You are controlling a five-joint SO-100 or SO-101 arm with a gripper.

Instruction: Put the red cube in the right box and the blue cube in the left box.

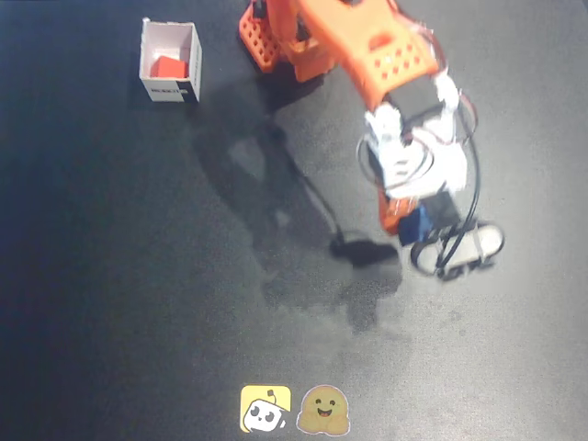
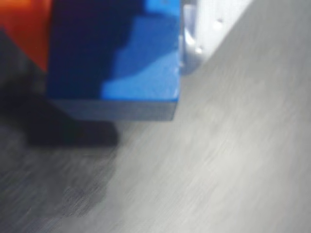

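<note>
Small solid medium-blue cube (image 2: 116,53): fills the upper left of the wrist view, clamped between an orange finger on its left and a pale finger (image 2: 201,29) on its right. Gripper (image 1: 418,223) closed on it, at the right of the fixed view. Dark shadow under the cube; it's lifted, not resting.

Small bright red-orange cube (image 1: 169,67) sits inside the white open-top card box (image 1: 171,89) at upper left of the fixed view.

Only that one box visible to me; the other is out of sight.

Dark matte worktop (image 1: 138,303) otherwise bare apart from two stickers at the bottom edge.

My read: red half done, blue cube in hand. Next I need to carry it over the second box and release.
</note>
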